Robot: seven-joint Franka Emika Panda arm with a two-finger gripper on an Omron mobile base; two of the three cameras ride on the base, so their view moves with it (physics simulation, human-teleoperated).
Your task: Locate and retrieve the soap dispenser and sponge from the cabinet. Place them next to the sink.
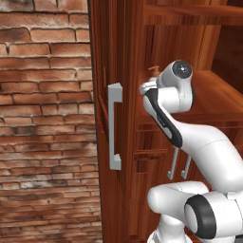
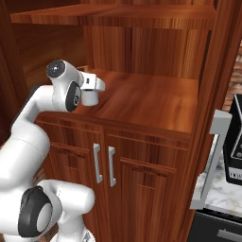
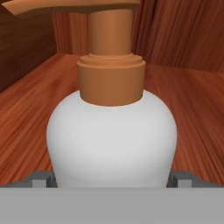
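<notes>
On the cabinet (image 2: 156, 101) shelf, we find the gripper (image 3: 112, 179) jaws spread wide astride the smooth, rigid, likely slippery soap dispenser (image 3: 112, 135); grasp its rounded belly.

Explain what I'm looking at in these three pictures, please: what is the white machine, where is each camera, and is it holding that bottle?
The white machine is a robot arm on a driving base, in a rendered kitchen. Two pictures come from cameras on the base, behind the arm to its left and right. Both show it reaching into the shelf niche of a reddish wooden cabinet. The third comes from a camera on the hand itself. It looks straight at the soap dispenser, a pale bottle with a tan pump top, standing upright on the shelf. The gripper is open, its fingertips on either side of the bottle's body, so nothing is gripped yet.
</notes>
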